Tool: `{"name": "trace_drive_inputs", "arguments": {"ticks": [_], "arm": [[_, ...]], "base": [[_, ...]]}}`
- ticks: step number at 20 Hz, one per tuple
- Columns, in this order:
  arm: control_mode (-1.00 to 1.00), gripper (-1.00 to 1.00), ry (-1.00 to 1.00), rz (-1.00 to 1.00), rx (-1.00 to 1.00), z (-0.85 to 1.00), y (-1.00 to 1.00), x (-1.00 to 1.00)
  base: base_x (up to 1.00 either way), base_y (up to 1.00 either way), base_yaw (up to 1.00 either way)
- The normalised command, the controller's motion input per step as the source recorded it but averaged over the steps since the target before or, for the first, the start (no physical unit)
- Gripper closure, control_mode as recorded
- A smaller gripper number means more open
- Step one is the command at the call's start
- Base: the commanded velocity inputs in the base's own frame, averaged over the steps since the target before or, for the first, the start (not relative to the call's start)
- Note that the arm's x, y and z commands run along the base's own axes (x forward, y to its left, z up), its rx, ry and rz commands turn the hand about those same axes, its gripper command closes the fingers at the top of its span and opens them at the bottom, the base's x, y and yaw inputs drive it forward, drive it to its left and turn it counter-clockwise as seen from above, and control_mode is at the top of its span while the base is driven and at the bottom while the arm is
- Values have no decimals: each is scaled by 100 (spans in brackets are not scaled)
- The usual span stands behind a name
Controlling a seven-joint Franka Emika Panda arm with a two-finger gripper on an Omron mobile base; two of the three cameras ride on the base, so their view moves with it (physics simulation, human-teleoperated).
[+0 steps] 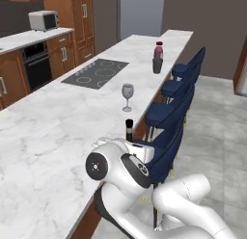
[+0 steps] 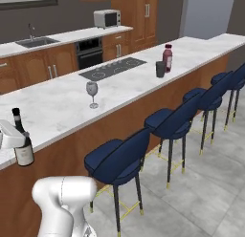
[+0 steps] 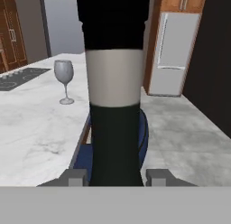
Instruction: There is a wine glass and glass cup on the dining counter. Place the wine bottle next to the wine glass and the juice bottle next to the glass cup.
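Juice bottle (image 2: 167,57) already beside glass cup (image 2: 160,69) on bench (image 1: 43,132); wine bottle (image 2: 21,141) clenched in fingers (image 3: 74,177), well short of wine glass (image 2: 92,93), placing left

dining counter (image 1: 58,122) | on it: wine glass (image 1: 127,95), glass cup (image 1: 157,65), juice bottle (image 1: 158,50), inset cooktop (image 1: 96,73)

Bar stools (image 2: 119,157): navy upholstery, dark legs with gilt feet, ranged in a row along the near wood-panelled side. Microwave (image 2: 107,18): white with a dark door, stood on the back worktop (image 2: 67,36). Sink (image 2: 34,41) with tap: inset in that same worktop. Wall oven (image 2: 89,52): black-fronted, set among wooden cabinets (image 2: 45,69). Refrigerator (image 3: 173,53): pale grey, stood beside tall wooden cupboards (image 1: 83,21). Floor (image 2: 210,183): grey tile.
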Motion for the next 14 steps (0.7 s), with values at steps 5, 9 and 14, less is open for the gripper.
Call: {"name": "trace_drive_inputs", "arguments": {"ticks": [5, 9, 14], "arm": [[100, 100, 0, 0, 0, 0, 0, 0], [100, 100, 0, 0, 0, 0, 0, 0], [100, 100, 0, 0, 0, 0, 0, 0]], "base": [[21, 31, 0], [31, 20, 5], [26, 5, 12]]}}
